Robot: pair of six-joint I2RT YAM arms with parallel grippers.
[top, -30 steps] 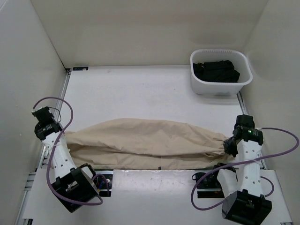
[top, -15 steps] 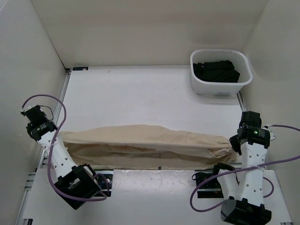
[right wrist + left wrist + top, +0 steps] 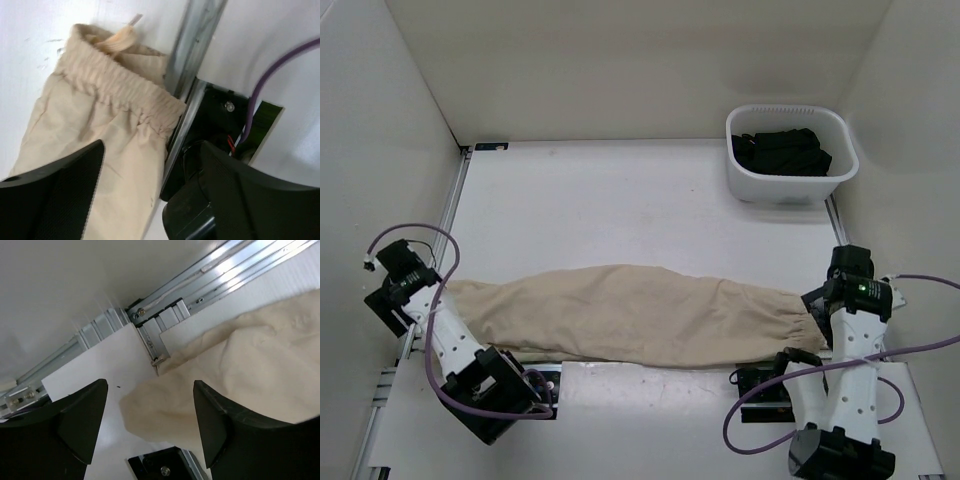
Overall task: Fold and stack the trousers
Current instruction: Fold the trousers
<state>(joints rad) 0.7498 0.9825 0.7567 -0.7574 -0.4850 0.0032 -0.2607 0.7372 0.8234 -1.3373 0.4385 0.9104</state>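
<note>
Beige trousers (image 3: 640, 315) along near edge | left pincer (image 3: 150, 422), right pincer (image 3: 150, 165) apart | white basket (image 3: 785, 188) holds black garment (image 3: 782, 152)

matt cloth trousers (image 3: 640, 315), smooth plastic basket (image 3: 786, 188); metal rail (image 3: 227, 264)

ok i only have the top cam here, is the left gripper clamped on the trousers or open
observer: open. In the left wrist view the left gripper stands wide apart, and the trousers lie on the table below the gap, not pinched.
operator: and the right one
observer: open too. The right gripper hangs above the elastic waistband with nothing between its jaws.
operator: anything loose at that end
observer: yes, a drawstring tip pokes out past the waistband at its far end.
</note>
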